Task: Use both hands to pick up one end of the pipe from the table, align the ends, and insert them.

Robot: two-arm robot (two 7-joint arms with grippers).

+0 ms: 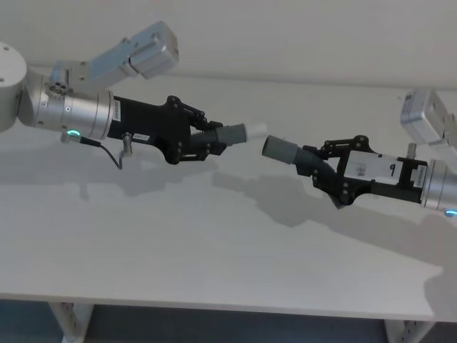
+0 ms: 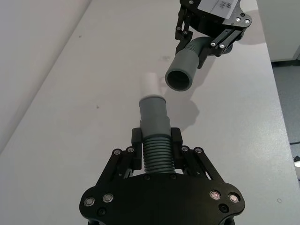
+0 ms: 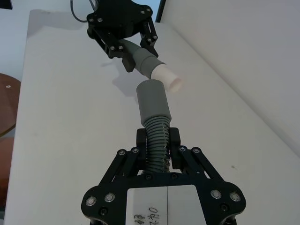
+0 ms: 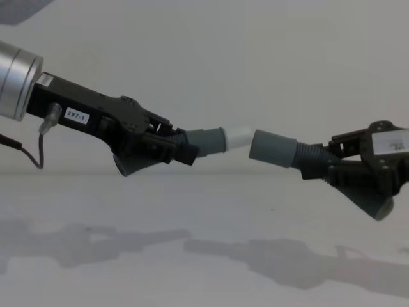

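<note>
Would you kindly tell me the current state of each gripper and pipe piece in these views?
white-tipped piece: held in the air, white spigot not inserted.
plain piece: held in the air, open cuff empty, a gap from the spigot.
left gripper: shut on the white-tipped piece.
right gripper: shut on the plain piece.

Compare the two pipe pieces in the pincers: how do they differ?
The left piece ends in a narrow white spigot; the right piece ends in a wider, open grey cuff.
The left piece sits in the left pincer, the right piece in the right pincer.
Shared: both are grey, ribbed, gripped at the ribs and held above the table, ends facing but apart.
</note>
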